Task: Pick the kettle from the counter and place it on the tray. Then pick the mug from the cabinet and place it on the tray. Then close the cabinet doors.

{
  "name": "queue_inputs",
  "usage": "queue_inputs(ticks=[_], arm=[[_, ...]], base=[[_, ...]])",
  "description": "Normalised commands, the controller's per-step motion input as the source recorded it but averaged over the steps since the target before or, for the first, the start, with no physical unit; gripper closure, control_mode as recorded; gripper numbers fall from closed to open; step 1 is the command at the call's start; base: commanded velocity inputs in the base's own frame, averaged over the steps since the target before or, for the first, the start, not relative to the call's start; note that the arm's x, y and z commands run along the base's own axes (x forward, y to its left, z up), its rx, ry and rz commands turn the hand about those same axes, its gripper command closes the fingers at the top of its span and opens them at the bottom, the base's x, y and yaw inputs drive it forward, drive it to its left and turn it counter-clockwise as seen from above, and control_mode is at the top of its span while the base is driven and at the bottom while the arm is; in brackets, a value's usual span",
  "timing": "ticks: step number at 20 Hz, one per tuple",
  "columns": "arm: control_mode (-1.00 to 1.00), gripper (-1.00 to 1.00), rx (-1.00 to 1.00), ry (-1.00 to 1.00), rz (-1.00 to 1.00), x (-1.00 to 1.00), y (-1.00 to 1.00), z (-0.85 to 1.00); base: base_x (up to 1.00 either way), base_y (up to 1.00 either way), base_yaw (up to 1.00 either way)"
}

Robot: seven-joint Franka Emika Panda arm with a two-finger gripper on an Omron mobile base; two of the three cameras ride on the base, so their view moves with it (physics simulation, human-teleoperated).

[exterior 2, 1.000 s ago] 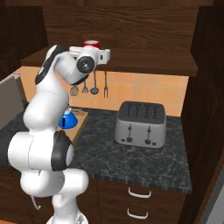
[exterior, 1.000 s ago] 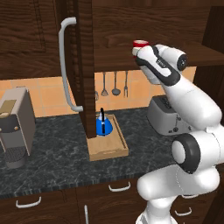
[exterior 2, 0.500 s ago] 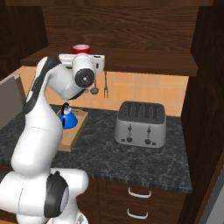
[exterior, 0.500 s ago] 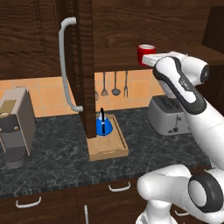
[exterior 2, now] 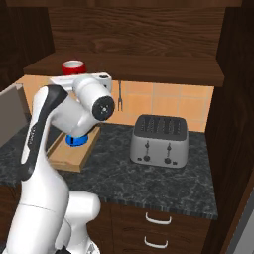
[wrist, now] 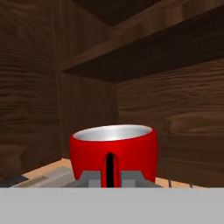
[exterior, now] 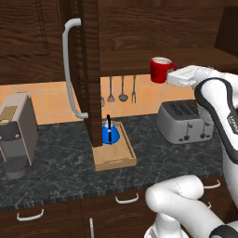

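Mug [exterior: 161, 69], red, is clamped by its handle in the gripper [wrist: 110, 175], in the air before the cabinet shelf. Next: carry it down onto the tray [exterior: 116, 160] beside the blue kettle [exterior: 109, 135].

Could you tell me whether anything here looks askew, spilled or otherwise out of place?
Nothing stands out. The kettle stands upright in the tray, the mug is level in the shut gripper, and nothing has spilled on the counter.
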Motion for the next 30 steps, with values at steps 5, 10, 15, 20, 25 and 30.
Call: queue_inputs(ticks=[5, 10, 15, 20, 25, 30], arm=[[-1.0, 1.0, 0.0, -0.01, 0.23, -0.99, 0.01, -0.38], [-1.0, 1.0, -0.02, 0.0, 0.23, -0.6, 0.13, -0.81], [-1.0, 1.0, -0.06, 0.0, 0.19, 0.18, 0.23, -0.91], [-1.0, 1.0, -0.08, 0.0, 0.13, 0.41, 0.22, -0.78], [-1.0, 1.0, -0.02, 0.0, 0.1, 0.47, 0.34, -0.67], [-1.0, 1.0, 0.0, 0.0, 0.13, 0.49, 0.37, -0.6]], base=[[0.0, 0.0, 0.0], [0.0, 0.0, 0.0], [0.0, 0.0, 0.0], [0.0, 0.0, 0.0], [0.0, 0.0, 0.0], [0.0, 0.0, 0.0]])
